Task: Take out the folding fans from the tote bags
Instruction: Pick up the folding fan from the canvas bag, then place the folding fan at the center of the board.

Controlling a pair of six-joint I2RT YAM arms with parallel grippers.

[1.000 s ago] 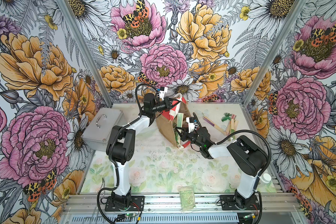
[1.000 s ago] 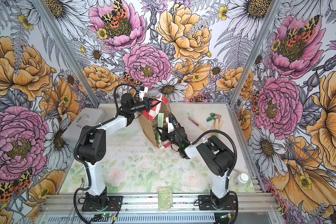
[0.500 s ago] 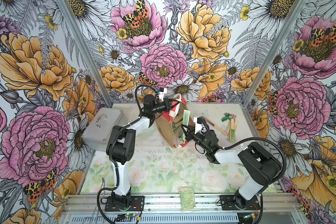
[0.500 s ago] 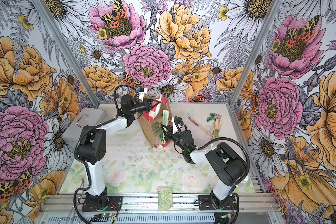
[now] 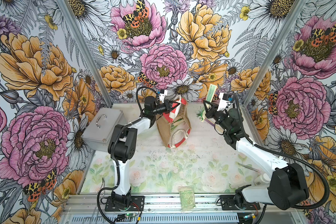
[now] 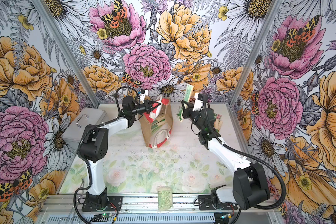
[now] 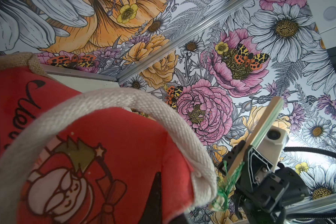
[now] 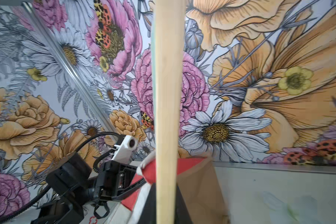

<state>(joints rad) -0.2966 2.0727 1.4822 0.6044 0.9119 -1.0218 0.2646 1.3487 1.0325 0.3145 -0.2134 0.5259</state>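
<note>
"Which step are they on?"

"Carrying a fan out, I'd say. The right hand is pinching a green fan low on its ribs, just above the tassel. The fan stands nearly upright in the air, clear of the tote bag and off to the right arm's side of it."

"And the other arm?"

"The left hand is pressed together on the bag's striped rim, holding the mouth up and open."

"Is the bag emptied, then?"

"No. More fans show inside it, pale ribs and green cloth. A few others lie on the worktop beyond the right arm."

"So what's next?"

"My guess is the fan gets lowered, laid flat beside those on the worktop, and let go. Then the right hand reaches back into the mouth. It's a long stick gripped near one end, so it may swing, and the tassel could catch on something."
</note>
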